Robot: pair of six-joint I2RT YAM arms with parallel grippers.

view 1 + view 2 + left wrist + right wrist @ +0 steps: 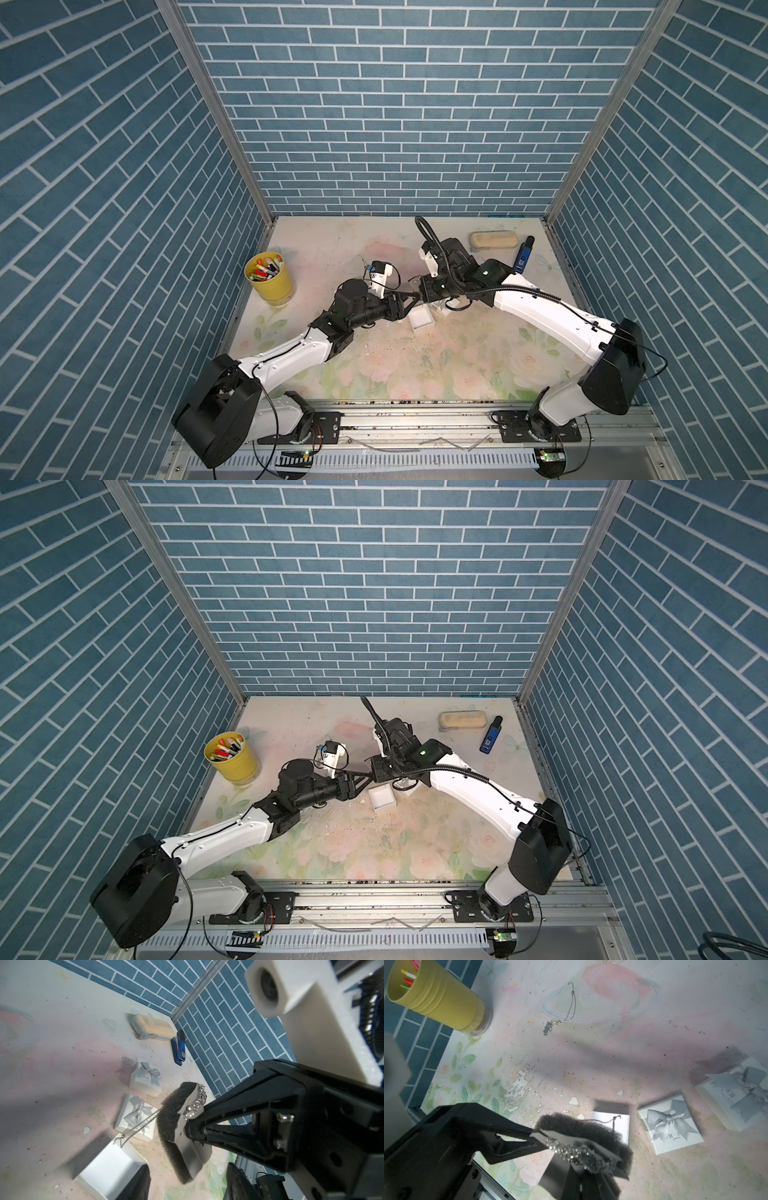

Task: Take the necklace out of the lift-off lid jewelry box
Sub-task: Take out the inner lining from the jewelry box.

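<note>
My right gripper (192,1125): clamped tight on the insert (172,1118) beside the necklace (195,1105), mid-frame in the left wrist view, held clear of the box (108,1169) at lower left. The chain (143,1124) hangs toward it. My left gripper (544,1141): roughly half open, fingers (137,1184) flanking the insert's end, contact unconfirmed.

Recommendation: hold the right steady, close the left on the necklace, not the insert, and draw slowly so the chain does not snag.

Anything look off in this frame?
Yes. The foam insert hangs in the air, clamped in the right tool, necklace attached and chain dangling near the open box. A second chain lies loose on the mat.
</note>
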